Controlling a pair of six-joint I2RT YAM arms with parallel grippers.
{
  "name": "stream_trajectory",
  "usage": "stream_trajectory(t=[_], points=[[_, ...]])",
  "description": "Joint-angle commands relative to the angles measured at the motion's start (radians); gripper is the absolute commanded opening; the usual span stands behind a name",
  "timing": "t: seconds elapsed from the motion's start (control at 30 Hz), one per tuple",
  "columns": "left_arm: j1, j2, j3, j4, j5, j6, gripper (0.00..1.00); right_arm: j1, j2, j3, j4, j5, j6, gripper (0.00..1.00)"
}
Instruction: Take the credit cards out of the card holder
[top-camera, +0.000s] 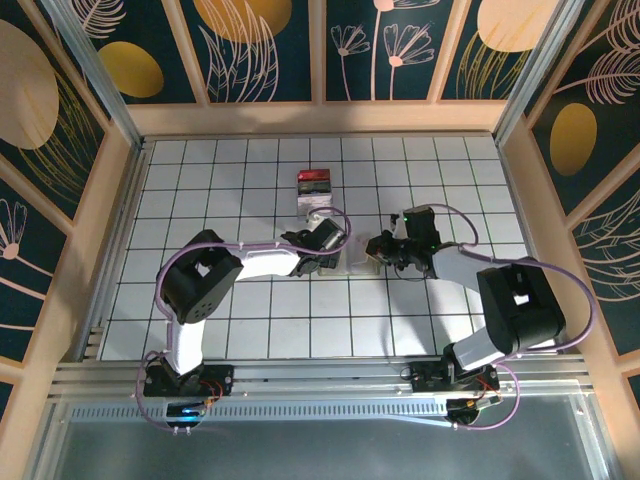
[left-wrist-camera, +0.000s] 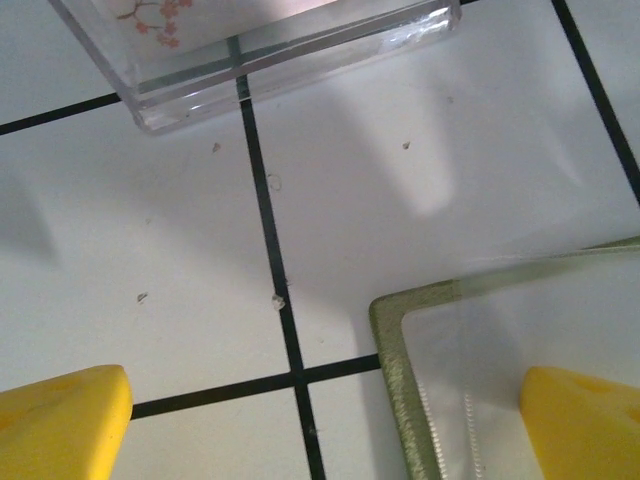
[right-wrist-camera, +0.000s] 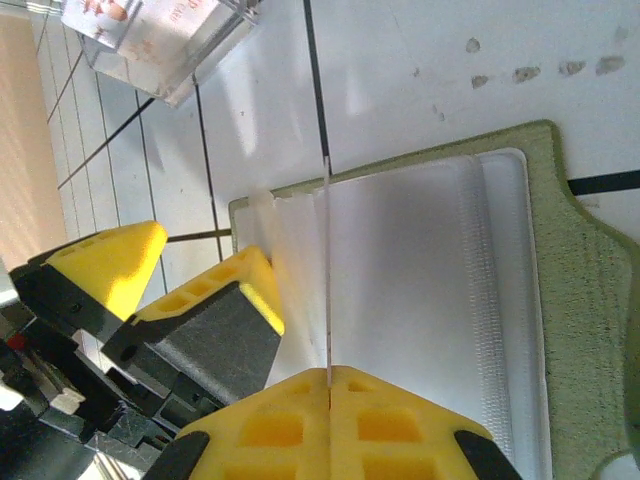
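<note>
The card holder (top-camera: 354, 262) lies open on the tiles between both grippers, with an olive-green edge (right-wrist-camera: 585, 290) and a clear pale inside (right-wrist-camera: 420, 290). My right gripper (right-wrist-camera: 328, 374) is shut on a thin pale leaf (right-wrist-camera: 327, 280) that stands up edge-on from the holder's middle; I cannot tell whether it is a sleeve or a card. My left gripper (left-wrist-camera: 325, 425) is open at the holder's corner (left-wrist-camera: 395, 330), with one yellow fingertip (left-wrist-camera: 585, 420) over the clear inside and the other (left-wrist-camera: 60, 420) over bare tile. The credit cards are hidden.
A small clear box (top-camera: 313, 188) with red and dark contents stands less than one tile beyond the holder; its clear wall (left-wrist-camera: 270, 60) is close ahead of the left gripper. White tiles with black lines surround the spot, inside wooden walls (top-camera: 120, 200).
</note>
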Motion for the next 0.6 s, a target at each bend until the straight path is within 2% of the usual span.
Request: stream_trajectory(t=[0.0,0.23,0.4,0.57], points=[[0.008,-0.044,-0.013,-0.103,-0.04,0.014,0.99,-0.005,-0.05,0.039,-0.054,0.041,-0.038,0.0],[0.007,-0.122,-0.007,-0.105,-0.05,-0.005,0.99,-0.006,-0.108,0.058,-0.071,0.067,-0.055,0.0],[0.007,-0.142,0.002,-0.108,-0.091,-0.024,0.99,-0.006,-0.152,0.053,-0.069,0.085,-0.062,0.0],[0.007,-0.153,0.028,-0.086,-0.08,-0.039,0.99,-0.005,-0.182,0.037,-0.028,0.092,-0.058,0.0]])
